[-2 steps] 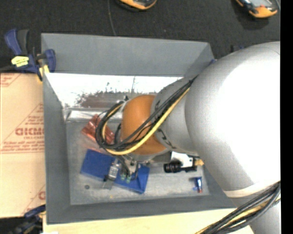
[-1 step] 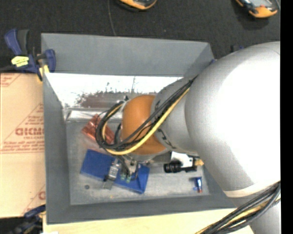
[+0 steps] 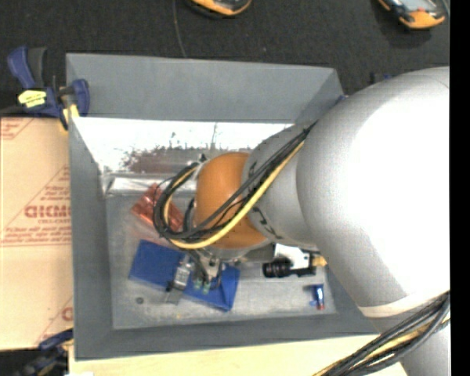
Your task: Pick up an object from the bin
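Grey metal bin on dark floor. My gripper hung low over flat blue pad near bin's lower edge in view. Could not tell gripper wide or narrow. Red crinkled wrapper behind; black cylinder toward right edge.

The arm is a broad, rounded, silver-grey shell at the right of the frame. At centre an orange cover is looped by black and yellow cables. Below it sits a small dark gripper.
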